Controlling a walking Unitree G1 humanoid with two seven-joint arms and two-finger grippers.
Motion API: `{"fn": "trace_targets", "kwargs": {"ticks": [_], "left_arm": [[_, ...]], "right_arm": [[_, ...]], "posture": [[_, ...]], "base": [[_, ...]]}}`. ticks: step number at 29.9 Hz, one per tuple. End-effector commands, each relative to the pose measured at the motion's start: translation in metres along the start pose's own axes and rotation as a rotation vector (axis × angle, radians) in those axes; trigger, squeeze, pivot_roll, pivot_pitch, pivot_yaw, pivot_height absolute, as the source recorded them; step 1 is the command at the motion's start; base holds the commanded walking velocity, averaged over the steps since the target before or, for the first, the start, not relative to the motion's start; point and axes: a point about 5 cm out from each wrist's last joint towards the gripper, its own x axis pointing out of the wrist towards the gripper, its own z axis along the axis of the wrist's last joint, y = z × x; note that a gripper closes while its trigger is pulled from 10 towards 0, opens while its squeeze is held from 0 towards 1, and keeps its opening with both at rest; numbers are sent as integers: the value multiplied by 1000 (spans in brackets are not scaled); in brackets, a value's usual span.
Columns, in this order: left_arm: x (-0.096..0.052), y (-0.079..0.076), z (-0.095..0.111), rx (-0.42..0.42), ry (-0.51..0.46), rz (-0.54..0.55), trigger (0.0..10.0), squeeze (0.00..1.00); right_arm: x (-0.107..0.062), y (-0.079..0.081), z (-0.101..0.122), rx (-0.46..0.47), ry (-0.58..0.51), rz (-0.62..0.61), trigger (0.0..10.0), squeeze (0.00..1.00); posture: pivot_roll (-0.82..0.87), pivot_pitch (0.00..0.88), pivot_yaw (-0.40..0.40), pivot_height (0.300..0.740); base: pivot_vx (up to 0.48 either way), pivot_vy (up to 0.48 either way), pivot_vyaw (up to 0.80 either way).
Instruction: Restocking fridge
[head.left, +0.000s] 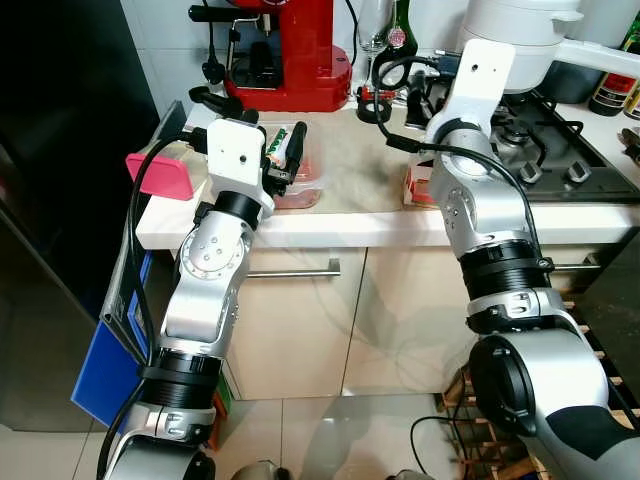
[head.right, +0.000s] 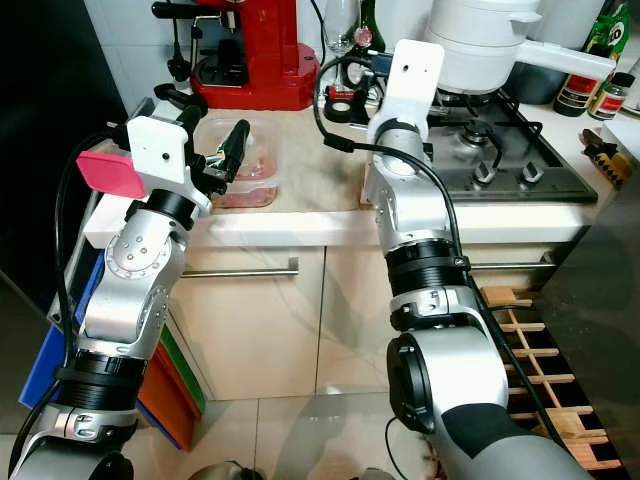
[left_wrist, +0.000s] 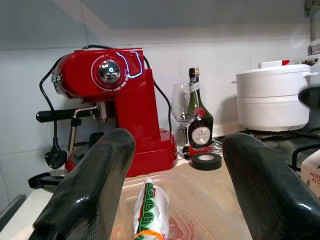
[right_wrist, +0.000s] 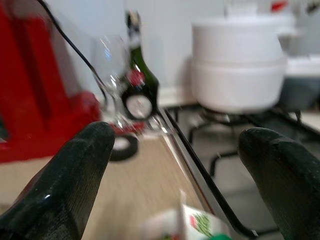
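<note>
A: Step? Pick-up phase, nothing lifted yet. Left hand (head.right: 228, 150) hangs over the clear food tub (head.right: 240, 160) on the desk (head.left: 350, 215), fingers (left_wrist: 92, 185) spread apart, grasping nothing. A green-printed packet (left_wrist: 150, 210) lies inside the tub, between the fingers in the left wrist view

B: Right side?

A: Right hand (right_wrist: 175, 170) also released, fingers wide, empty. It points over a small carton (head.left: 418, 185) that stands on the desk just beside the hob (head.right: 500, 150)

B: Next move?

A: My guess: drop each hand lower, close on tub and carton, then turn toward the dark fridge (head.left: 60, 150) on the robot's left. The tub looks slippery and shallow, so the grip should take the rim squarely

B: Anything unclear?

A: Plenty. The carton is mostly behind the right arm in both eye views and cut off and blurred in the right wrist view, label unreadable. Pinkish tub contents hard to identify. Can't tell if the left fingers touch the tub. Fridge door state not readable, just dark. The red coffee machine (head.left: 290, 50), bottle (left_wrist: 199, 120), wine glass (left_wrist: 184, 105) and white pot (head.right: 480, 45) are background clutter
</note>
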Motion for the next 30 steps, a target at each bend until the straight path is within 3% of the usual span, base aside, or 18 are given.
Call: {"fn": "trace_targets", "kwargs": {"ticks": [1, 20, 21, 23, 25, 30], "left_arm": [[2, -1, 6, 0, -14, -5, 10000, 0], [4, -2, 8, -6, -22, 11, 10000, 0], [5, -2, 8, -6, -23, 10, 10000, 0], [5, -2, 8, -6, -23, 10, 10000, 0], [5, -1, 8, -6, -23, 11, 10000, 0], [6, -1, 8, -6, -23, 12, 10000, 0]], "right_arm": [[3, -3, 1, 4, 19, -14, 10000, 0], [6, 4, -9, -7, 71, 13, 10000, 0], [6, 4, -9, -5, 70, 15, 4588, 0], [6, 5, -10, -4, 70, 17, 4588, 0], [6, 5, -10, -1, 69, 17, 0, 0], [4, 7, -12, 15, 63, 41, 0, 0]], "posture": [[-5, 1, 6, 740], [-12, 0, -8, 740], [-12, 0, -7, 740], [-12, 0, -8, 740], [-12, 0, -9, 740], [-12, 0, -11, 740]], "base": [[0, 0, 0], [0, 0, 0], [0, 0, 0], [0, 0, 0], [0, 0, 0], [0, 0, 0]]}}
